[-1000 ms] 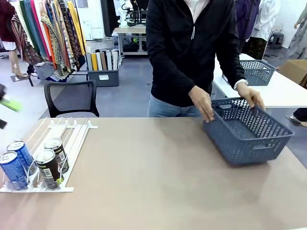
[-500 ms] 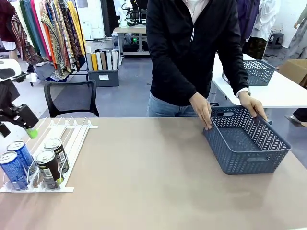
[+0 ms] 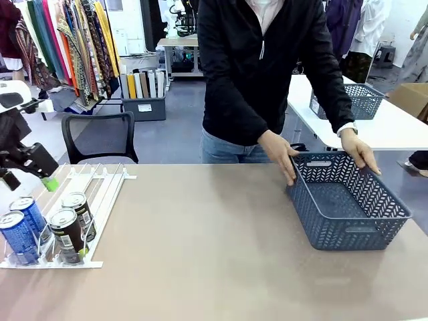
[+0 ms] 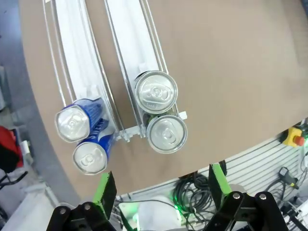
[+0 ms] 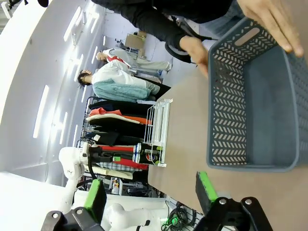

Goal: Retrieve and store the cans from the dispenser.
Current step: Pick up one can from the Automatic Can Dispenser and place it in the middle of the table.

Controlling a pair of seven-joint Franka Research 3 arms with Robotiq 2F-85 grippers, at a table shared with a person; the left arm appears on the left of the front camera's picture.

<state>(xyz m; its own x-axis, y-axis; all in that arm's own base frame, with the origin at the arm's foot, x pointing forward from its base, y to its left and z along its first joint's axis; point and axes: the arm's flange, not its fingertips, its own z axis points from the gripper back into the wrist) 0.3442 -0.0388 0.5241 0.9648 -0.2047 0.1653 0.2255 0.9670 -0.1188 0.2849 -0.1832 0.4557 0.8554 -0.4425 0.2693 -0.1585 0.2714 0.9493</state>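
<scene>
Approach: the left tool (image 3: 30, 180), open and empty, has swung in above the dispenser (image 3: 100, 190). Its four cans (image 3: 50, 227) stand untouched at the near end. The basket (image 3: 348, 231) now sits level on the surface (image 3: 214, 254), ready for storage. The right tool (image 5: 149, 192) is open.

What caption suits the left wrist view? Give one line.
Open left gripper above four cans at the dispenser end.

Black chair (image 3: 100, 137) behind table (image 3: 200, 254); clothes rack (image 3: 73, 47) far left; grey bin (image 3: 144, 109) on floor nearby.
</scene>
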